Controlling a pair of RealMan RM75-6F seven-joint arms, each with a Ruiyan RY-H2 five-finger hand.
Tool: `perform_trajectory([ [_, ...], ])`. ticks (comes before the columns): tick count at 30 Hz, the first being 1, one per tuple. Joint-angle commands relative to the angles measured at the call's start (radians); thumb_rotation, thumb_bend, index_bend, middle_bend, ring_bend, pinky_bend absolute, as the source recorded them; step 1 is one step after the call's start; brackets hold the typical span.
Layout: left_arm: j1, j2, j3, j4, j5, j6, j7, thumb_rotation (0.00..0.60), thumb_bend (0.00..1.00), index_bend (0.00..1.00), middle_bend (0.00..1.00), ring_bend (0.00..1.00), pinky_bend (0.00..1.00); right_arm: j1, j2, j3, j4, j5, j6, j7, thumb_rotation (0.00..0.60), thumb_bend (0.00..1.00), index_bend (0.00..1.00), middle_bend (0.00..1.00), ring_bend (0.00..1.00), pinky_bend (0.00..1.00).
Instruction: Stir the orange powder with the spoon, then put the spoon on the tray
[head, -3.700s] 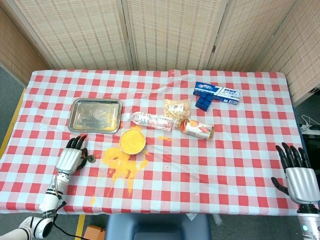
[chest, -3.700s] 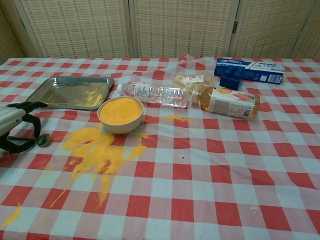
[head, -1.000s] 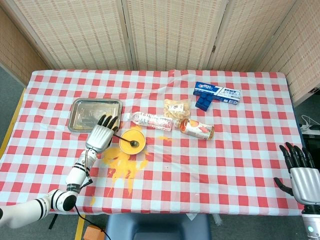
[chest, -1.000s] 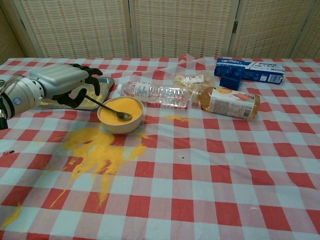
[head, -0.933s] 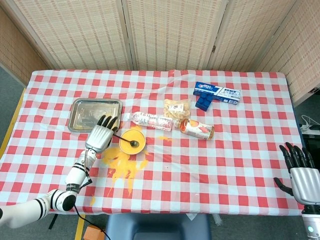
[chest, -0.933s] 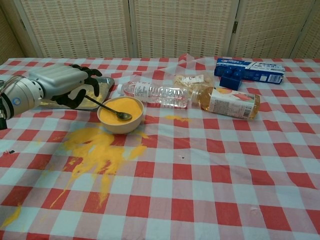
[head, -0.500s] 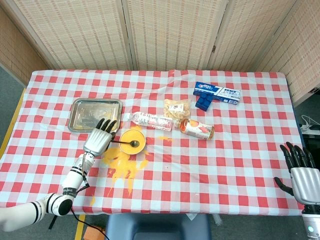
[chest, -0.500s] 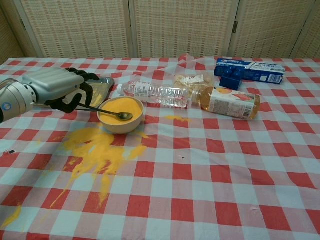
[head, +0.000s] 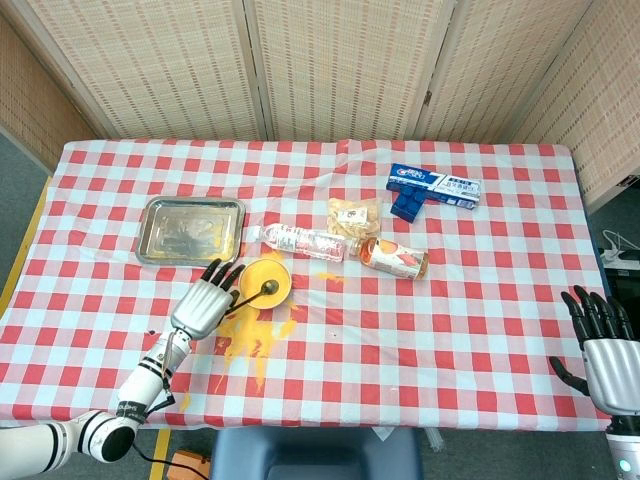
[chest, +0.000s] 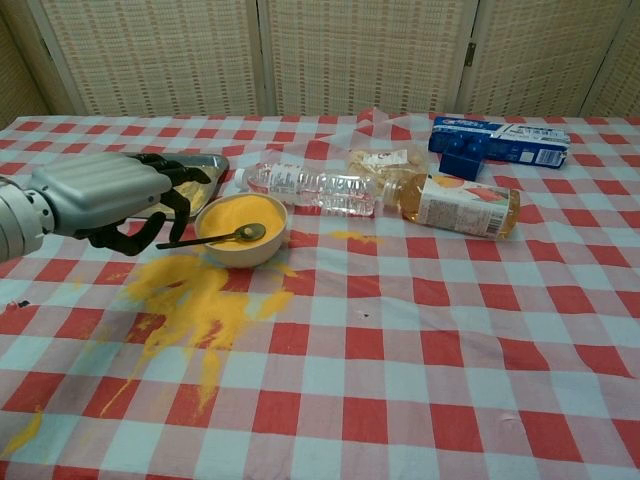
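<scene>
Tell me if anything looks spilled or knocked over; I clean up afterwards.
Yes: orange powder is spilled across the cloth in front of the bowl, and two bottles, one clear and one orange, lie on their sides.

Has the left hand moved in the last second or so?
Yes. The left hand has pulled back toward the robot, away from the metal tray, holding the spoon whose tip is over the bowl.

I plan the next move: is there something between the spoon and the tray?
Nothing visible blocks it. The left hand holds the spoon over the bowl; the tray lies just behind, with only tablecloth between.
</scene>
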Motion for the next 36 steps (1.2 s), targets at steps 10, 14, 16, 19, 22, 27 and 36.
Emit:
perform_trajectory([
  [10, -0.007, -0.008, 0.02, -0.052, 0.008, -0.003, 0.02, 0.6, 0.8, 0.48, 0.0, 0.0, 0.03, -0.01, 0.01, -0.002, -0.002, -0.018, 0.021, 0.02, 0.6, 0.13, 0.0, 0.0, 0.0, 0.0],
  [14, -0.012, -0.022, 0.019, -0.053, 0.021, -0.003, 0.005, 0.6, 0.72, 0.46, 0.0, 0.0, 0.03, -0.011, 0.011, -0.003, -0.002, -0.021, 0.022, 0.023, 0.6, 0.13, 0.0, 0.0, 0.0, 0.0],
  [16, -0.015, -0.029, 0.017, -0.054, 0.028, -0.003, -0.002, 0.6, 0.69, 0.45, 0.0, 0.0, 0.03, -0.012, 0.011, -0.003, -0.002, -0.021, 0.023, 0.023, 0.6, 0.14, 0.0, 0.0, 0.0, 0.0],
  [19, -0.019, -0.037, 0.015, -0.053, 0.039, 0.0, -0.007, 0.6, 0.68, 0.43, 0.0, 0.0, 0.03, -0.013, 0.011, -0.003, -0.002, -0.022, 0.022, 0.023, 0.6, 0.13, 0.0, 0.0, 0.0, 0.0],
  [22, -0.022, -0.043, 0.012, -0.054, 0.047, 0.003, -0.015, 0.6, 0.68, 0.41, 0.0, 0.0, 0.03, -0.013, 0.012, -0.003, -0.003, -0.022, 0.022, 0.023, 0.6, 0.14, 0.0, 0.0, 0.0, 0.0],
  [27, -0.028, -0.051, 0.013, -0.06, 0.052, -0.003, -0.019, 0.6, 0.66, 0.4, 0.0, 0.0, 0.03, -0.014, 0.011, -0.001, -0.002, -0.021, 0.023, 0.021, 0.6, 0.13, 0.0, 0.0, 0.0, 0.0],
  [36, -0.028, -0.066, 0.006, -0.071, 0.096, 0.026, -0.046, 0.6, 0.63, 0.34, 0.0, 0.0, 0.03, -0.013, 0.009, -0.001, -0.001, -0.019, 0.016, 0.018, 0.6, 0.13, 0.0, 0.0, 0.0, 0.0],
])
